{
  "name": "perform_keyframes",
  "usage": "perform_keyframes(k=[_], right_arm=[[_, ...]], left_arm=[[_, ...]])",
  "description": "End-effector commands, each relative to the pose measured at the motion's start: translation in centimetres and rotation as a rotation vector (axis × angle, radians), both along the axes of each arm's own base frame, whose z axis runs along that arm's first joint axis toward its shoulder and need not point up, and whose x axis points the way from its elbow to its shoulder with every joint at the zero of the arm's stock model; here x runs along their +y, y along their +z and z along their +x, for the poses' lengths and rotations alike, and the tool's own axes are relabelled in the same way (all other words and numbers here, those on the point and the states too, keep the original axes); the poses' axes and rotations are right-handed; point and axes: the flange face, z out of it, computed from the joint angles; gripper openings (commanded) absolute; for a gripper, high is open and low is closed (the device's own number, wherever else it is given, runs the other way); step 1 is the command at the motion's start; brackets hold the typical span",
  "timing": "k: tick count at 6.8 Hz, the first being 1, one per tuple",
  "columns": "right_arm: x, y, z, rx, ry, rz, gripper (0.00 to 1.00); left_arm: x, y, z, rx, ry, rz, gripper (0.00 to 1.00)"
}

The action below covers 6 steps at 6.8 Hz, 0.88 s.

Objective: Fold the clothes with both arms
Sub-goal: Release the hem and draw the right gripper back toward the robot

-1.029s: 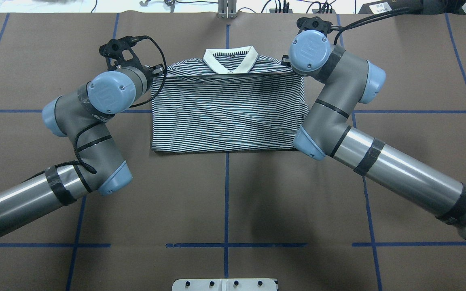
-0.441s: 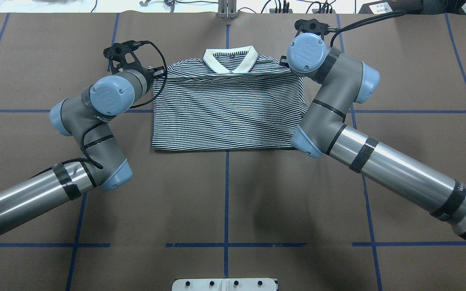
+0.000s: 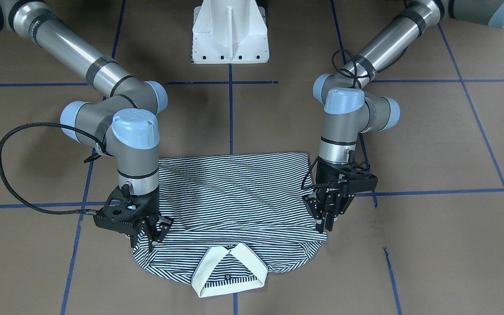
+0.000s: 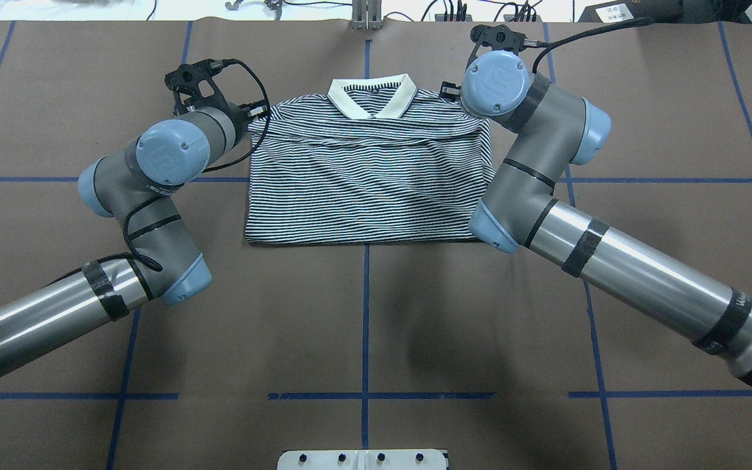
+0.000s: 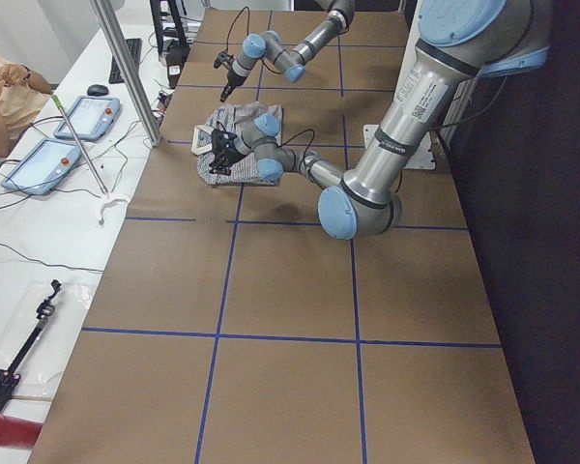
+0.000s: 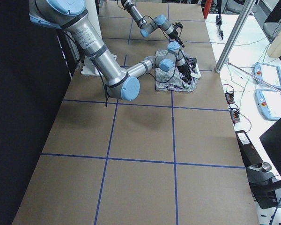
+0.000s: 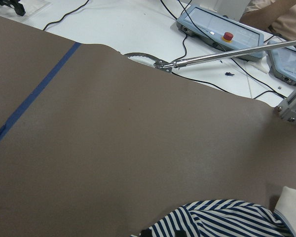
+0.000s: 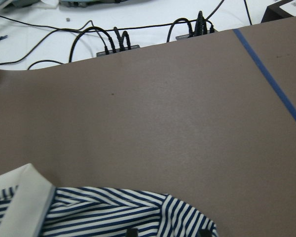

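Observation:
The striped polo shirt (image 4: pixel 366 189) lies mid-table, collar (image 4: pixel 371 98) at the far side, its lower half folded up over the chest. In the front-facing view the folded edge runs just above the collar (image 3: pixel 228 273). My left gripper (image 3: pixel 325 225) has just let go of one end of that edge, fingers close together; from overhead it (image 4: pixel 260 112) sits at the shirt's left shoulder. My right gripper (image 3: pixel 152 243) has just released the other end, by the right shoulder (image 4: pixel 446 89). Each wrist view shows striped cloth (image 7: pixel 227 219) (image 8: pixel 103 212) bunched up at its bottom edge.
The white pedestal base (image 3: pixel 230 30) stands at the near edge. Blue tape lines (image 4: pixel 365 326) cross the brown table cover. Past the far edge a white bench carries cables and teach pendants (image 7: pixel 219 29). A person's arm (image 5: pixel 5 97) shows beside that bench.
Both grippers have shifted slightly toward the far edge, and the right one has also moved inward. The folded layer has gone from taut to more wrinkled.

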Motion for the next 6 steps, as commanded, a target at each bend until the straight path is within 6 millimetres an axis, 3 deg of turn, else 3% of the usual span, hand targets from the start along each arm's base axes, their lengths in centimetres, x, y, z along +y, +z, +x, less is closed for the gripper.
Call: perform_keyframes(k=[1, 2, 3, 4, 6], right_arm=[[5.6, -1.0, 4.0, -0.185, -0.054, -0.017, 0.64], [11.5, 0.4, 5.6, -0.247, -0.056, -0.048, 0.69], [15.5, 1.9, 6.4, -0.277, -0.056, -0.083, 0.72], [17.3, 3.3, 4.2, -0.26, -0.067, -0.106, 0.74], [18.6, 6.1, 1.0, -0.23, -0.064, -0.159, 0.74]], left_arm=[[0.8, -2.5, -2.4, 0.127, -0.021, 0.053, 0.36], [1.3, -2.6, -2.9, 0.139, -0.017, 0.057, 0.36], [1.4, -2.2, -3.0, 0.141, -0.019, 0.052, 0.36], [1.5, -2.1, -3.0, 0.142, -0.02, 0.049, 0.36], [1.8, -1.4, -3.2, 0.135, -0.025, 0.046, 0.36]])
